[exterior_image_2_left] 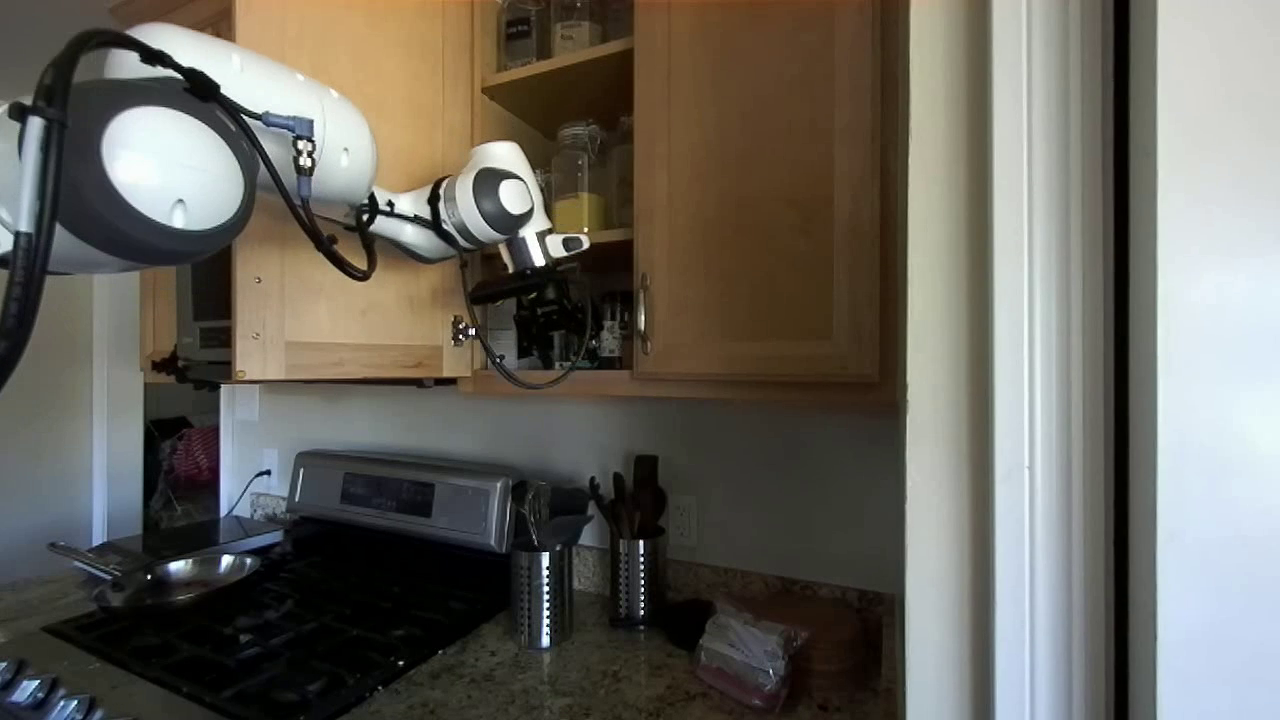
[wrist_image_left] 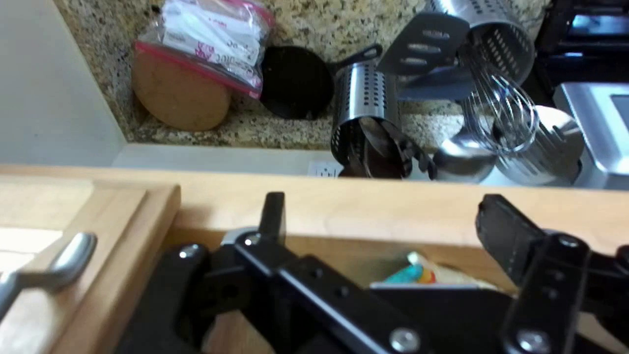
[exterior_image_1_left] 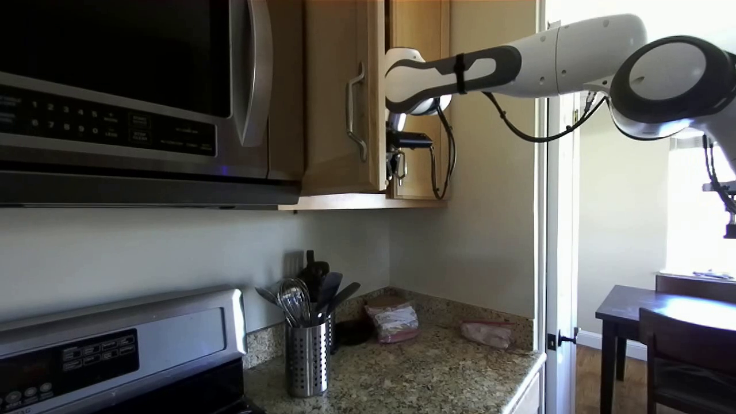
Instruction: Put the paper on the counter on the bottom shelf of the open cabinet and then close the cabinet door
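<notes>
The wrist view shows my gripper with its fingers spread wide and nothing between the fingertips. It is at the opening of the cabinet, over the front edge of the bottom shelf. A crumpled pale scrap with teal and orange-red patches, apparently the paper, lies on that shelf beyond the fingers; the gripper body hides part of it. The cabinet door stands swung open, its inner face showing in an exterior view. From the door's outer side, my gripper is partly covered. The granite counter is below.
A shut neighbouring door with a bar handle stands close beside the gripper. Jars fill upper shelves, and bottles stand low inside. The microwave adjoins the open door. Utensil cups and a bag sit below.
</notes>
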Controlling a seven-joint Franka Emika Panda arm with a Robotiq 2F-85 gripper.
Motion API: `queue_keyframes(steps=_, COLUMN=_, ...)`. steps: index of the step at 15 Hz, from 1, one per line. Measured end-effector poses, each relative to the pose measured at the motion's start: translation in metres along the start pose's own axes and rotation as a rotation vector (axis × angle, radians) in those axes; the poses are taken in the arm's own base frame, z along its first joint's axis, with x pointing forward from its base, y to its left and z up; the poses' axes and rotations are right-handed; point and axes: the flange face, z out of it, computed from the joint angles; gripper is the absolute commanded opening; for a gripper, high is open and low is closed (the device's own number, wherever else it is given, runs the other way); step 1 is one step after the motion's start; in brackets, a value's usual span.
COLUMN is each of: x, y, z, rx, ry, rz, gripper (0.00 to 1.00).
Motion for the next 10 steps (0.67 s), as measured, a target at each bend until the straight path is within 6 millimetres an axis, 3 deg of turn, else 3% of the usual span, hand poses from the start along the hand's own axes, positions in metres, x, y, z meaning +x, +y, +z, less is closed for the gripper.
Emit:
queue_keyframes(steps=6, x=-0.059, y=0.017, z=0.103, rx=0.039, ry=-0.232, rz=0.04, gripper=1.0)
queue_keyframes(steps=8, x=-0.08, y=0.019, z=0.12, rx=0.067, ry=-0.291, rz=0.054, gripper=1.0)
queue_keyframes(steps=10, x=-0.099, y=0.018, z=0.125, rx=0.08, ry=-0.329, rz=0.058, gripper=1.0)
